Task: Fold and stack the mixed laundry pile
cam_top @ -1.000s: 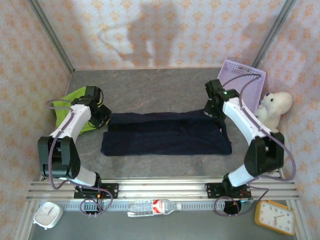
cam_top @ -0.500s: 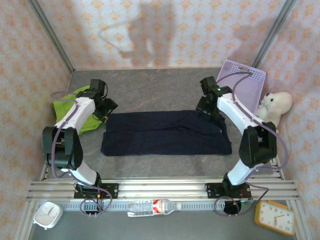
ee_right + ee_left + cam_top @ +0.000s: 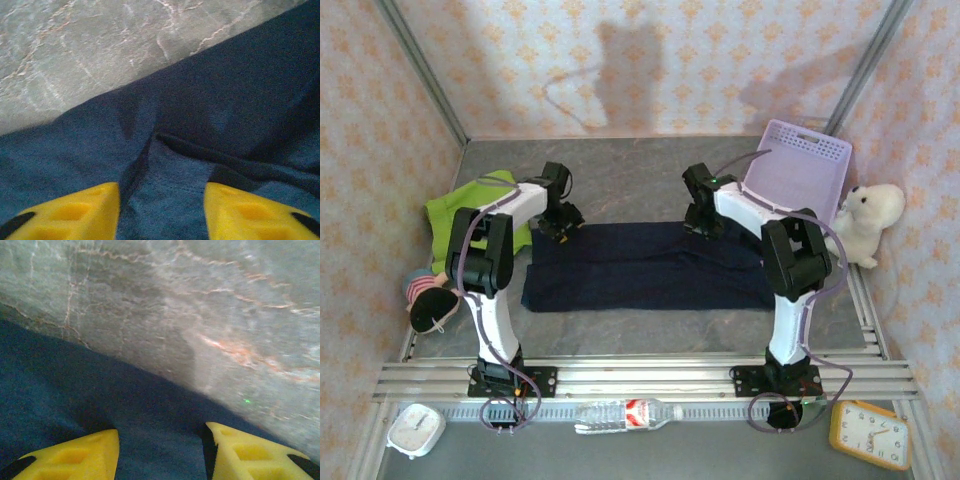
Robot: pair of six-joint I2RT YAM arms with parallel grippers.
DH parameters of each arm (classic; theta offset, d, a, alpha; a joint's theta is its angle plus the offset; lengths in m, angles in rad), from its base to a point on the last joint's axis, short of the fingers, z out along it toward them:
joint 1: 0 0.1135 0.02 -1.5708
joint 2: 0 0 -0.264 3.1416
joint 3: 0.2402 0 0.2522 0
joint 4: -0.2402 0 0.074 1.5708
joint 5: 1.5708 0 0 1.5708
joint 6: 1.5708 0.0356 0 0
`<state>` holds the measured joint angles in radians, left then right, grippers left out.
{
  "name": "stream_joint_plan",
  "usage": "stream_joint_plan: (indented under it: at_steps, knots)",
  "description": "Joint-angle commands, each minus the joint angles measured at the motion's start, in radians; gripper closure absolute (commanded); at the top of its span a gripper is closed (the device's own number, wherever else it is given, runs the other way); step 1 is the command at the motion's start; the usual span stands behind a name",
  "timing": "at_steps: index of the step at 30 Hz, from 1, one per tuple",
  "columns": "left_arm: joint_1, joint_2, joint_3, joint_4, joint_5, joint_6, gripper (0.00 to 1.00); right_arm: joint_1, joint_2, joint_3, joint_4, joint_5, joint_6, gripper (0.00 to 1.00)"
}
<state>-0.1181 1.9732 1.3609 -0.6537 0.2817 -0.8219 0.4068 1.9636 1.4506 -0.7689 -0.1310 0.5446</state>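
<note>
The left gripper (image 3: 161, 431) and right gripper (image 3: 161, 186) hang half-open and empty over the far edge of the navy garment (image 3: 650, 270), so they should probably pinch that hem evenly and lift together.

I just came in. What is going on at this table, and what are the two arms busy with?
A robot is folding laundry. The navy garment lies flat as a long band on the table. The left hand and the right hand are both open, each over the far edge of that cloth and holding nothing. The lime-green garment lies at the left side, with no hand on it.
</note>
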Motion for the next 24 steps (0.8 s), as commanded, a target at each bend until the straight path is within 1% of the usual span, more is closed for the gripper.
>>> stream_joint_plan:
  at_steps: [1,4,6,11,14,16,19,21,22,23,24]
  knots:
    - [0.004,0.025,0.017,-0.021,-0.028,0.032,0.52,-0.002,0.017,0.021,-0.016,0.081,0.061,0.66]
    - [0.006,0.049,0.015,-0.027,-0.036,0.041,0.52,-0.005,0.02,0.037,-0.029,0.106,0.063,0.85]
    - [0.011,0.058,0.014,-0.029,-0.041,0.043,0.52,-0.005,0.008,0.044,-0.046,0.119,0.061,1.0]
    - [0.03,0.066,0.009,-0.038,-0.053,0.047,0.52,0.0,-0.09,0.002,-0.1,0.131,0.061,1.0]
    - [0.04,0.062,0.006,-0.036,-0.056,0.05,0.52,0.009,-0.172,-0.063,-0.154,0.107,0.08,1.0]
    - [0.041,0.062,0.005,-0.035,-0.059,0.054,0.52,0.025,-0.226,-0.124,-0.194,0.065,0.103,1.0]
    - [0.042,0.068,0.005,-0.032,-0.057,0.052,0.52,0.089,-0.315,-0.214,-0.234,-0.02,0.154,1.0]
    - [0.043,0.077,0.008,-0.031,-0.054,0.048,0.52,0.147,-0.367,-0.24,-0.268,-0.025,0.196,0.98]
    - [0.043,0.08,0.01,-0.032,-0.052,0.046,0.52,0.165,-0.386,-0.245,-0.273,-0.019,0.215,0.91]
    - [0.043,0.083,0.014,-0.033,-0.047,0.046,0.52,0.174,-0.409,-0.248,-0.263,-0.011,0.232,0.8]
    - [0.043,0.086,0.021,-0.037,-0.044,0.049,0.51,0.173,-0.425,-0.243,-0.251,0.012,0.239,0.73]
